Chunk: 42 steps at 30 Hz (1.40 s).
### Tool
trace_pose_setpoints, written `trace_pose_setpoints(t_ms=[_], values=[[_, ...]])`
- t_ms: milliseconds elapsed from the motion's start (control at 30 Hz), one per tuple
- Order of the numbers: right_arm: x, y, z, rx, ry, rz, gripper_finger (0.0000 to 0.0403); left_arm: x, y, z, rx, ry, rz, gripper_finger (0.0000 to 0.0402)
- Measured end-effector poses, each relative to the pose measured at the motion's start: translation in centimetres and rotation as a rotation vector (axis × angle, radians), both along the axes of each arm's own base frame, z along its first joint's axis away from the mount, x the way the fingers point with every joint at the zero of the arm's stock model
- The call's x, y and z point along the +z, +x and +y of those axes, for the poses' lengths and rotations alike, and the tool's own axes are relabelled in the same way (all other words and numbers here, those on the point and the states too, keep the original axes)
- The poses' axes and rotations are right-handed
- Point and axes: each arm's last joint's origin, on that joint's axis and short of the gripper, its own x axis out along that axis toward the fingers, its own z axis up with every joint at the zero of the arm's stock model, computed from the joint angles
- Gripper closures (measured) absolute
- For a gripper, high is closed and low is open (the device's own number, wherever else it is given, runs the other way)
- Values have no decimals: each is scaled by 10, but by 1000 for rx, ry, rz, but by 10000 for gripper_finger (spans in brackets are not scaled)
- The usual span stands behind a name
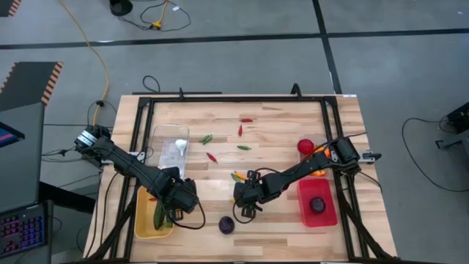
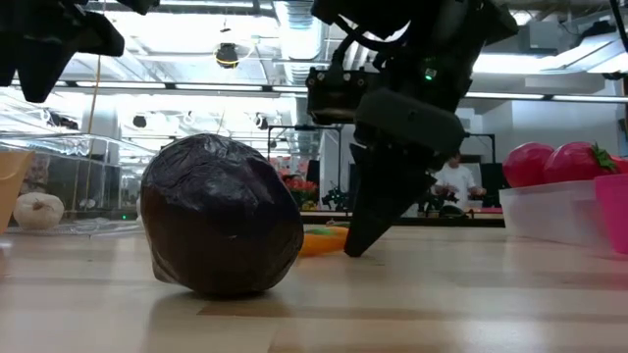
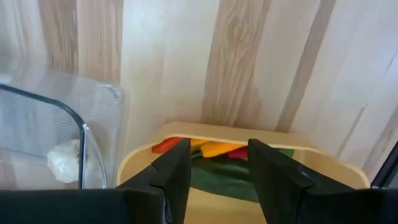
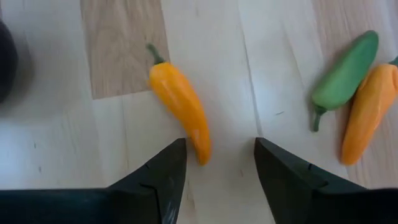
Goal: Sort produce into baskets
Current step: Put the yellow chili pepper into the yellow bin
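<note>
Orange chilli (image 4: 180,106) lies beside the open, empty right end effector (image 4: 214,165), lower centre; next, straddle and close; left end effector (image 3: 217,168) open, empty over yellow basket (image 1: 146,227).

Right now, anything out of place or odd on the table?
Nothing damaged or spilled. Loose chillies still lie on the table, and a purple round sits unsorted near the front edge. The right gripper hovers open by an orange chilli; the left gripper is open over the yellow bin.

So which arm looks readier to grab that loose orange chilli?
The right. Its tool hangs open just over the orange chilli, whose tip lies near one finger. The left tool is open above the yellow basket.
</note>
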Motion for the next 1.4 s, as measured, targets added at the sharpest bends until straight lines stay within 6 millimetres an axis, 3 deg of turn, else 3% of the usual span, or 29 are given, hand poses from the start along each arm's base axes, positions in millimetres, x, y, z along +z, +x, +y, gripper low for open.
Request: trace_pose_setpoints(t_ms=[267, 867, 1200, 1400], values=[[0, 1, 1, 38, -11, -7, 237, 0, 4, -2, 1, -1, -55, 255], [0, 0, 5, 112, -9, -7, 297, 1, 11, -4, -41, -10, -129, 255], [0, 0, 6, 117, 4, -4, 381, 2, 17, -6, -32, 18, -218, 255], [2, 1, 6, 117, 9, -10, 382, 3, 20, -6, -60, 48, -265, 255]])
